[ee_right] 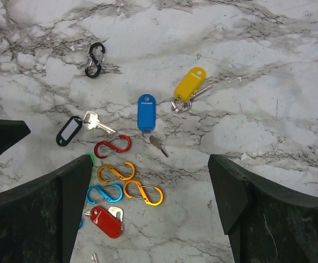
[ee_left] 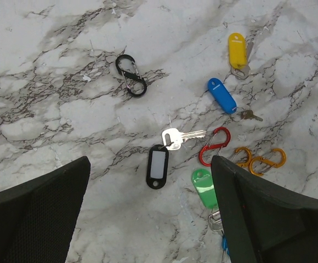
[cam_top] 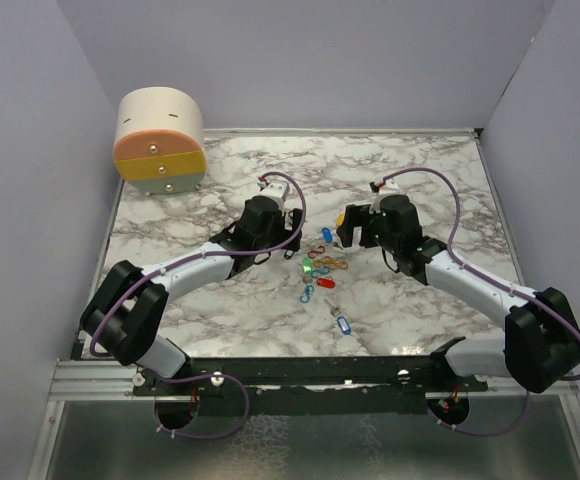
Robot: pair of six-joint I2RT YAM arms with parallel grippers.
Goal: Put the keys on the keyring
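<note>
Several small keys with plastic tags lie loose on the marble table between my arms. The right wrist view shows a yellow-tagged key, a blue-tagged key, a black-tagged key and a red-tagged key. The left wrist view shows the yellow, blue, black and green tags. My left gripper is open and empty above the black tag. My right gripper is open and empty above the clips.
S-shaped clips lie among the keys: red, two orange, blue, and a black one apart. Another blue-tagged key lies nearer the arms. A round cream and orange box stands at the back left.
</note>
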